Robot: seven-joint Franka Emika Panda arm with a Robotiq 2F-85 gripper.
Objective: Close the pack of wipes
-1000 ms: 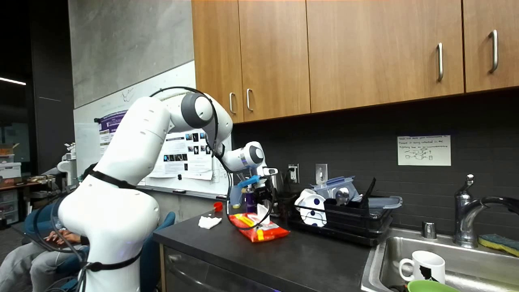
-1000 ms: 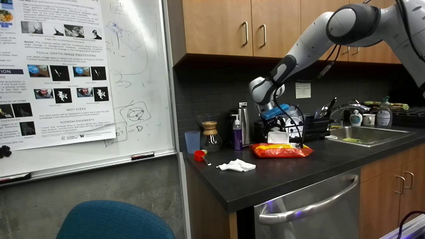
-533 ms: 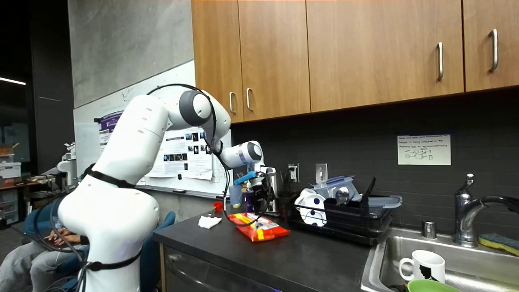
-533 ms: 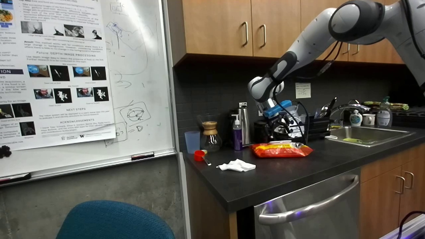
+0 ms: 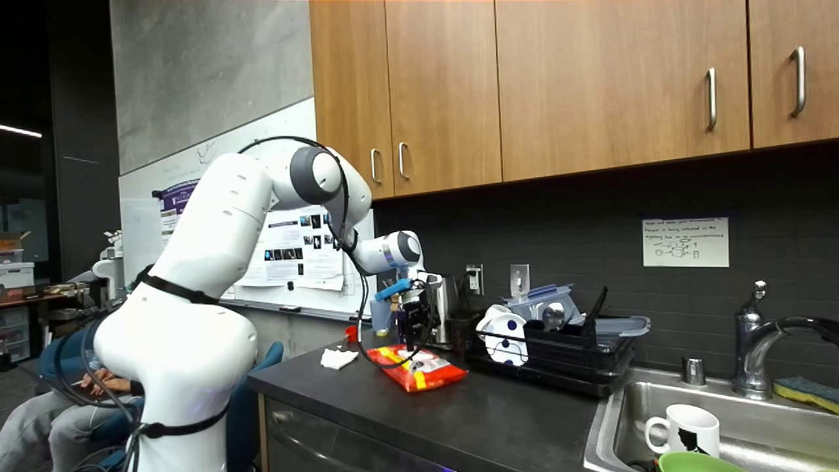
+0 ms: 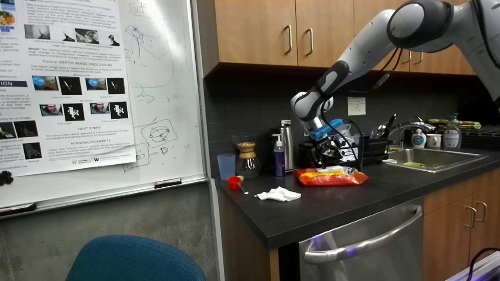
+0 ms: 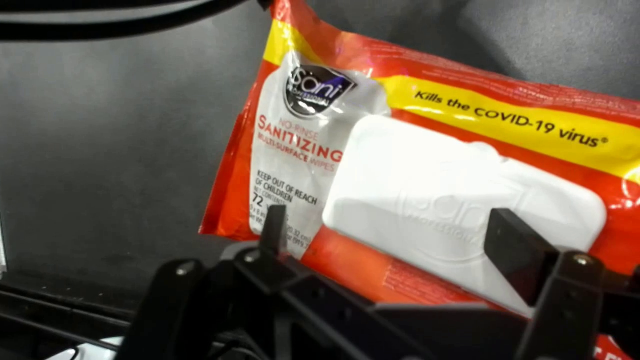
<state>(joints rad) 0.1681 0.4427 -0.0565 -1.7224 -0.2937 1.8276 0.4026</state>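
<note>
One pack of wipes (image 5: 423, 377), red-orange with yellow bands, lies in an exterior view on the dark counter (image 5: 498, 419), left of the dish rack (image 5: 557, 368) and right of a crumpled white sheet (image 5: 339, 358). Its outline there is low: the white shape that stuck up from its top a second ago is gone.

In an exterior view the white lid (image 6: 326, 169), upright a second ago, now lies down along the top of the pack. The sheet is on the near left, a purple pump bottle (image 6: 279, 158) on the far left. The main folding step looks done, I judge; what seems left is making sure the lid is fastened.

In the wrist view the lid covers the middle of the pack, its raised lettering facing the camera. The gripper (image 7: 387, 225) has its fingers (image 7: 520, 255) wide apart with nothing held between them; one shows over the printed end of the pack, the other over the lid toward the right. I cannot tell whether either touches, nor whether the lid has clicked. A firm press along its edge would probably settle that.
</note>
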